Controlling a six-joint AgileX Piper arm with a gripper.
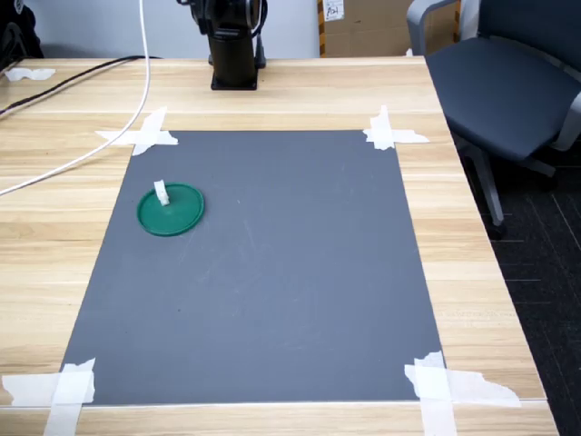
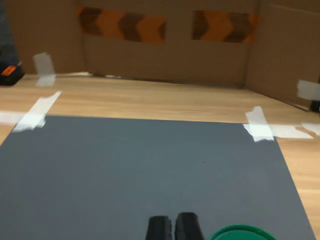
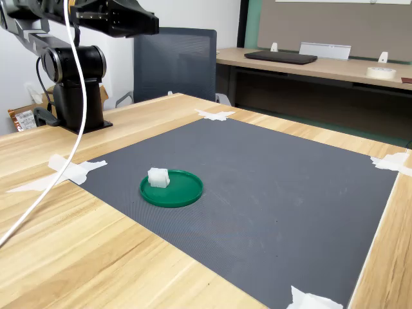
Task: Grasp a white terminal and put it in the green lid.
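The white terminal [image 1: 161,192] sits inside the green lid [image 1: 178,215], near its far rim, in the first exterior view; we see the lid on the grey mat [image 1: 272,291]. In the wrist view, the gripper [image 2: 174,228] has its fingertips nearly together, holding nothing, high above the table, well away from the lid. In the second exterior view, the terminal rests in the lid.

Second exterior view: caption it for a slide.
White terminal resting inside the green lid on the grey mat.
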